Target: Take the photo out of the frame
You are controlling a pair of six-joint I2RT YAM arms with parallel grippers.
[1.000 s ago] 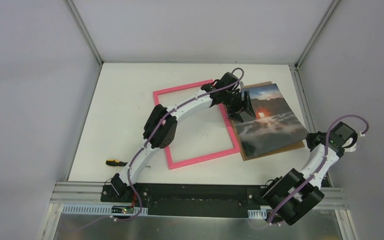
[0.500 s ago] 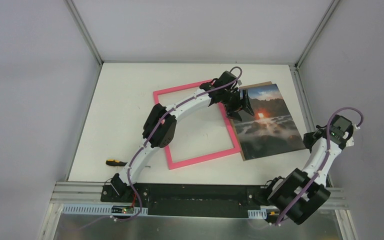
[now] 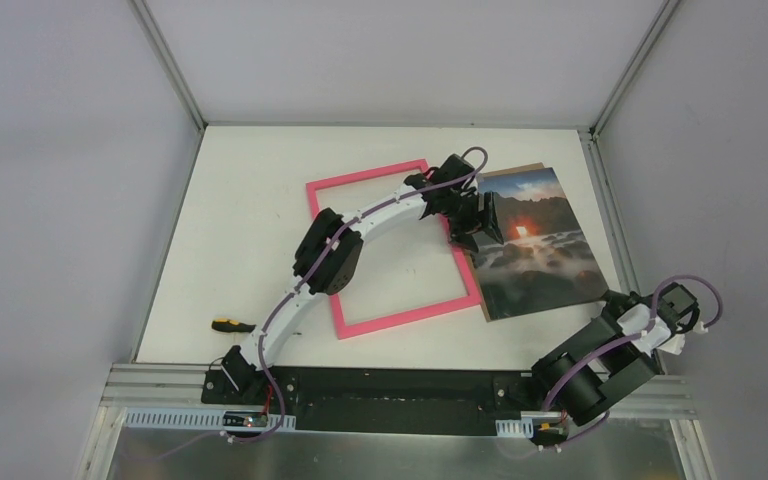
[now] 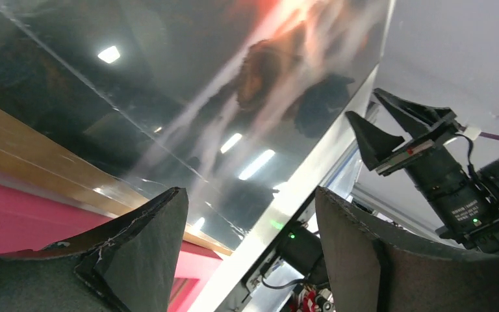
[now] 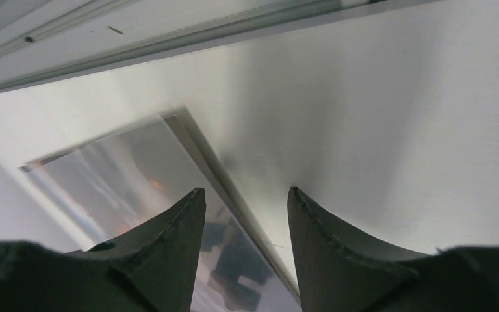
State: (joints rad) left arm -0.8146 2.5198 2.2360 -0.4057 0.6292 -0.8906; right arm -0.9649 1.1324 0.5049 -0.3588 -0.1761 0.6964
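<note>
Photo lies flat near the desk's right edge, outside the frame, touching its right rail. Your left hand hangs over the photo's left edge, fingers apart, gripping nothing. Your right hand, also spread, is at the photo's near right corner; the left wrist view shows it side-on.
</note>
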